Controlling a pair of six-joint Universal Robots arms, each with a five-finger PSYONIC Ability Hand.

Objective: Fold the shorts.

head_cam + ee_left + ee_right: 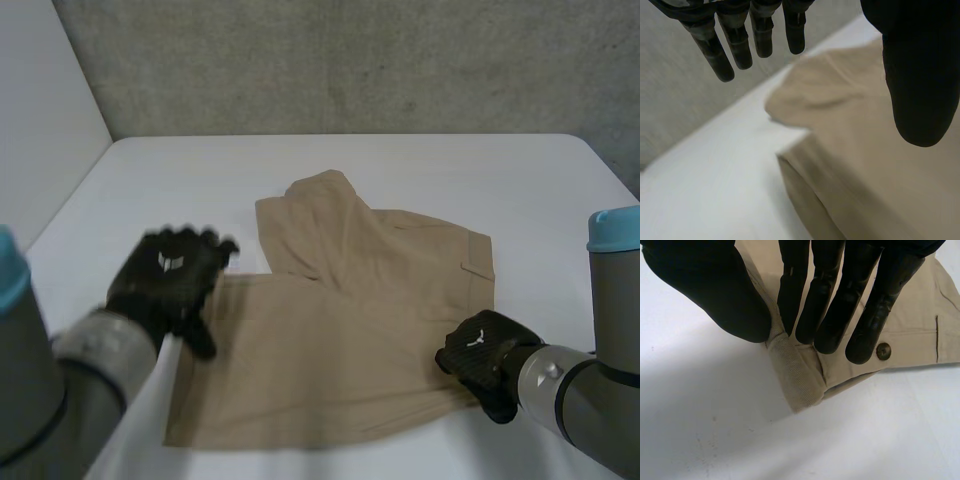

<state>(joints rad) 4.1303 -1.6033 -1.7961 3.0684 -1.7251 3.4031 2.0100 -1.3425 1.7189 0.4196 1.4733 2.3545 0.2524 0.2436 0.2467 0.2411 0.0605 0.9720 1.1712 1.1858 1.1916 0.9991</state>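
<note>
Presently on the white worktop (480,180), one pair of tan shorts (350,330), lying about the middle. The near part lies flat and broad; the far part lies rumpled, with a raised ridge running toward the far left.

Left hand (165,275) – hovers above the left edge of the shorts, palm down. In its own wrist view the fingers (740,47) hang straight and wide apart from the thumb (920,75), holding nothing. Beneath them are the cloth (865,190) and a folded edge beside bare worktop.

Right hand (482,358) – at the near right corner of the shorts, low on the worktop. In its wrist view the fingers (835,300) lie on the cloth and the thumb (715,290) presses in from the outer side, so that a ridge of the thick hemmed edge (800,380) is pinched between them.

Button (883,351) – one, dark, on the cloth just beside the right hand's fingertips, near a stitched seam.

Grey wall (350,60) – rough, behind the far edge of the worktop.
</note>
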